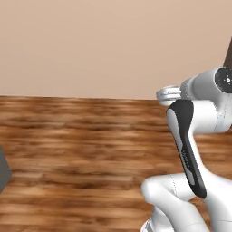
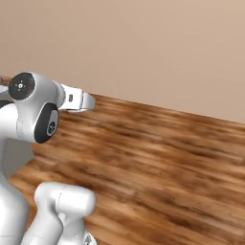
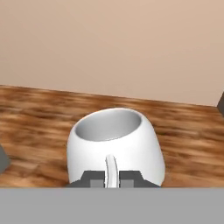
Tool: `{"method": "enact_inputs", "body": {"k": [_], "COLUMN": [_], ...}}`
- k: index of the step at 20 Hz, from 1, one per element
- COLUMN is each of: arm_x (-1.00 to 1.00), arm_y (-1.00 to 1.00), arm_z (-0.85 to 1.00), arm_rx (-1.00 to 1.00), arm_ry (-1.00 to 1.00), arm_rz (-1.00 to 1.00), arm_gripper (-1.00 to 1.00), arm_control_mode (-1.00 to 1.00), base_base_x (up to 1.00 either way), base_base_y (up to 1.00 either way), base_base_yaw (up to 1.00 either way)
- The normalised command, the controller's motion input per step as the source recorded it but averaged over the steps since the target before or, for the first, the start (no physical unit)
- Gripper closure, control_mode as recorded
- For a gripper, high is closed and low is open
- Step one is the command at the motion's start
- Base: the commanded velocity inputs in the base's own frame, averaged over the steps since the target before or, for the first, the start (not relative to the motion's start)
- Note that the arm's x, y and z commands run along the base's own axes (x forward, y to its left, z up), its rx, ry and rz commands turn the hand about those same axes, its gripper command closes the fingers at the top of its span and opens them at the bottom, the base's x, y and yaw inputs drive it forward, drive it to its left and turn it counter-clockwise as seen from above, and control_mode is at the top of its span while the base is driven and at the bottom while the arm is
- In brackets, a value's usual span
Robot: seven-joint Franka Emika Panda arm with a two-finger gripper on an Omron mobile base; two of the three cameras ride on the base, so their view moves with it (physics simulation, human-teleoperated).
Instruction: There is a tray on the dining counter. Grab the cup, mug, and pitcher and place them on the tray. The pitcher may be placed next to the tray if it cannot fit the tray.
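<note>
In the hand view a squat white mug (image 3: 114, 142) sits right in front of the camera, with its open mouth facing up and away. Its thin handle (image 3: 111, 169) runs down between my two dark fingertips (image 3: 93, 178). My gripper (image 3: 111, 178) is shut on that handle and holds the mug above the wooden floor. The left base view shows a pale round rim (image 1: 168, 93) just beyond the arm's wrist. The tray, the dining counter, the yellow cup and the pitcher are out of view.
A brown plank floor (image 1: 77, 149) stretches to a plain beige wall (image 2: 158, 48). A dark grey block (image 1: 2, 172) juts in at the left edge. Another dark corner (image 1: 228, 53) shows at the upper right.
</note>
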Motion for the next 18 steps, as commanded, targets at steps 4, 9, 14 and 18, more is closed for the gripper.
{"method": "enact_inputs", "body": {"k": [4,9,14,18], "arm_x": [0.00,0.00,0.00,0.00], "arm_y": [0.00,0.00,0.00,0.00], "arm_z": [0.00,0.00,0.00,0.00], "arm_rx": [0.00,0.00,0.00,0.00], "arm_ry": [0.00,0.00,0.00,0.00], "arm_rz": [0.00,0.00,0.00,0.00], "arm_gripper": [1.00,1.00,1.00,1.00], "arm_control_mode": [1.00,1.00,1.00,1.00], "base_base_x": [1.00,1.00,1.00,1.00], "base_base_y": [0.15,0.12,0.07,0.06], "base_base_yaw": [0.17,0.17,0.19,0.19]}}
